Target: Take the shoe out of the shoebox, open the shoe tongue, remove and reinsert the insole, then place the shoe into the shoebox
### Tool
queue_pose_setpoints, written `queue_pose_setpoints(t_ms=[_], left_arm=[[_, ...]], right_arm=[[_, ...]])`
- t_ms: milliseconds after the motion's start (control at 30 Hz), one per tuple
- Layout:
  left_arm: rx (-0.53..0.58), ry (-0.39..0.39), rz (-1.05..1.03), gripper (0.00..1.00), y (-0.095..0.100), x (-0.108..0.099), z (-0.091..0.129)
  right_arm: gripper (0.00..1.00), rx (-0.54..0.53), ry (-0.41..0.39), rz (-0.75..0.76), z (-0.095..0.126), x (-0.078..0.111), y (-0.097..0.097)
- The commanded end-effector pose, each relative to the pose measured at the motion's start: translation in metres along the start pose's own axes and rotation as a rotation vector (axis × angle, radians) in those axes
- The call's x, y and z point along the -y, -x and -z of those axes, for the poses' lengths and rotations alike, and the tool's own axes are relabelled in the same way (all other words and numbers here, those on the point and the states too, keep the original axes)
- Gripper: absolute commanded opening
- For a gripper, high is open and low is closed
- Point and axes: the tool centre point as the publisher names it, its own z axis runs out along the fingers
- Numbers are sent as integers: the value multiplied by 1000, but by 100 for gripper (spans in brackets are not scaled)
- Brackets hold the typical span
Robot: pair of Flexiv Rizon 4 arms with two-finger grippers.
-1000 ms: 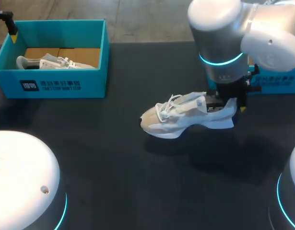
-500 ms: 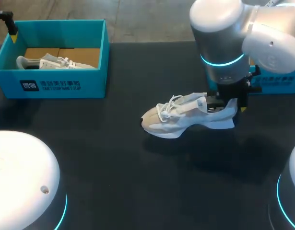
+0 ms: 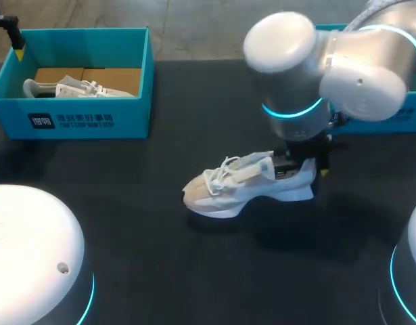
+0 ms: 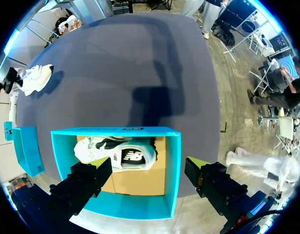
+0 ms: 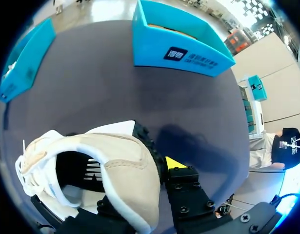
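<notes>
Looking down from the head view, you are seeing your right gripper (image 3: 299, 164) clamping the heel of the shoe (image 3: 235, 184) near the middle of the table (image 3: 126, 223), with the toe pointing toward your left side. Whether the sole is touching the tabletop I cannot tell. The shoebox (image 3: 79, 120) is sitting open at the far left, well apart from that shoe, with a second shoe (image 3: 72, 87) lying inside it, and a second blue box (image 3: 405, 112) is showing behind your right arm. In the left wrist view, your left gripper (image 4: 150, 165) is hanging above the shoebox (image 4: 173, 165) with its fingers (image 4: 89, 183) spread wide and holding nothing, while the second shoe (image 4: 118, 153) is sitting upright below them. In the right wrist view, the gripper (image 5: 140, 170) is pinching the shoe's (image 5: 125, 163) heel wall, one yellow-tipped finger pressing on the outside and the other reaching down inside the opening.
</notes>
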Motion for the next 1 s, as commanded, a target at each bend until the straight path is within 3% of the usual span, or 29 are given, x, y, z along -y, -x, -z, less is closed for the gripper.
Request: queue_pose_setpoints(t_ms=[33,500,1000], left_arm=[[-3,0,-1,100,0,0,1],[-3,0,-1,100,0,0,1],[-3,0,-1,100,0,0,1]], right_arm=[[0,9,13,-5,1,12,-12],[0,-32,-4,-35,-12,44,-37],[0,-122,-35,-19,-20,65,-46]])
